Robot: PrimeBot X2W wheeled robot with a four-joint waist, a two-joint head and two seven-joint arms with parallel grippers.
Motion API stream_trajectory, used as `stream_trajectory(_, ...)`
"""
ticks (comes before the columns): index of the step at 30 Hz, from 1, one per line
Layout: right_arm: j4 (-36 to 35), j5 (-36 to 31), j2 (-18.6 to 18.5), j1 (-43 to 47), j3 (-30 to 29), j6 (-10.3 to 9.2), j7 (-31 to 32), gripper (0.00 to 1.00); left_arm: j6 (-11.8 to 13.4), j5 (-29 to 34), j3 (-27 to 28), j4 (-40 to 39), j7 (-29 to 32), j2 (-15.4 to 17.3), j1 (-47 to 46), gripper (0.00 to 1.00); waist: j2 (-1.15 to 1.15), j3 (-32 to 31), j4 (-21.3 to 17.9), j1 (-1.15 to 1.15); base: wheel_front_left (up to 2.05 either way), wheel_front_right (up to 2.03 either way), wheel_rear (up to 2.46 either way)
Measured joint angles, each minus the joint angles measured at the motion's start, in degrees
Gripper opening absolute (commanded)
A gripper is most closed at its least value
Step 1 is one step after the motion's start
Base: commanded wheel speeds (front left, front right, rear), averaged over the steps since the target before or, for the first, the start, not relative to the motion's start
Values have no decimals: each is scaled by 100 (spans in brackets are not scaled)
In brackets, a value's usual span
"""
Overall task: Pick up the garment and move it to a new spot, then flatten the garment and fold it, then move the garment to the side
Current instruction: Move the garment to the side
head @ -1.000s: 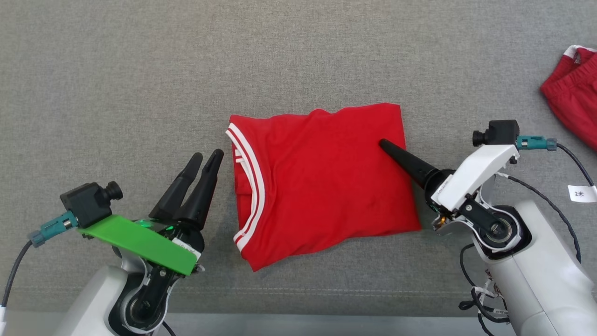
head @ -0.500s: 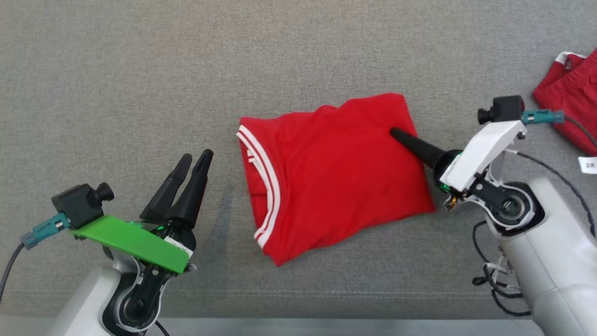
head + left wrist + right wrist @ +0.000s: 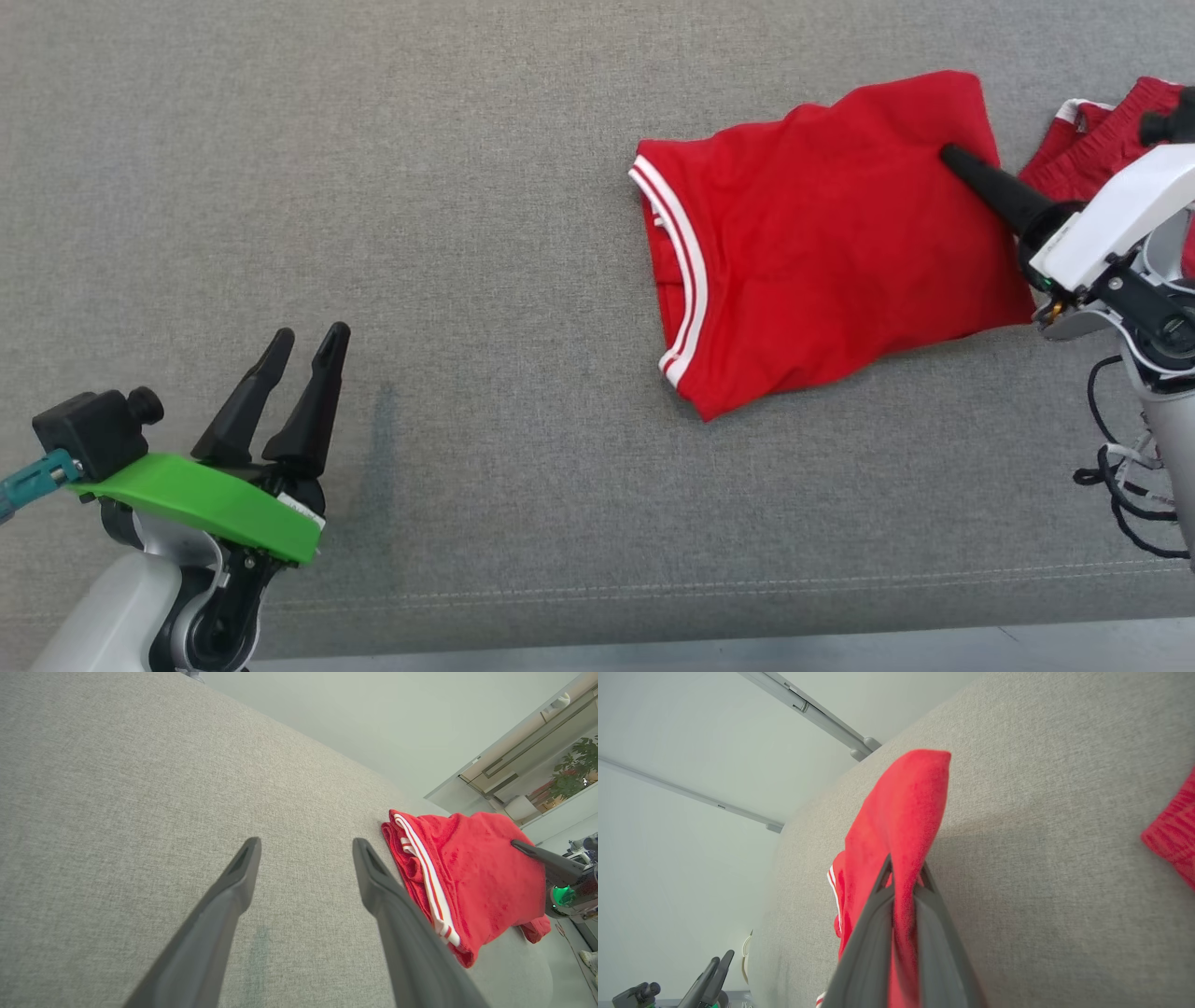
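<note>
Right tool [image 3: 948, 154] is clamped on the right-hand edge of the folded red garment [image 3: 822, 243]; the right wrist view shows the fabric layers pinched between both fingers, with that edge raised well off the grey surface [image 3: 373, 187]. The garment sits at the upper right of the head view, its white-striped collar end pointing left and lying flat. Left tool [image 3: 309, 333] is released and empty, low left, well apart from the cloth. This reads as the last step, shifting the folded piece aside. It's held by one edge only, so I'd go slow and low: if the trailing collar end drags on this rough weave, the bottom layers may lag and the fold may open. There's another red cloth [image 3: 1092, 140] just beside the pinched edge, partly behind the arm, and I can't tell if they touch. Stop short of it or the two will tangle. Set the edge down flat before releasing, then back out along the finger line so the lower finger doesn't pull the bottom layer. Leave the left tool parked.
</note>
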Motion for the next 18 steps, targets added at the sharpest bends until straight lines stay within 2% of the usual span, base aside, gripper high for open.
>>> stream_trajectory(8,-124,-70,-314,-270,-291,-207,0,0,43,93,0,-14,-41,-37,52,100,0,85,-120,0,0,0,0)
stream_trajectory(12,-172,-85,-488,-465,-499,-396,0,0,43,-5,32,-134,-65,-118,56,100,0,150,-155,0,0,0,0)
stream_trajectory(18,-145,-81,-568,-630,-728,-547,-33,0,44,-11,76,-218,-65,-100,56,100,0,246,-227,0,0,0,0)
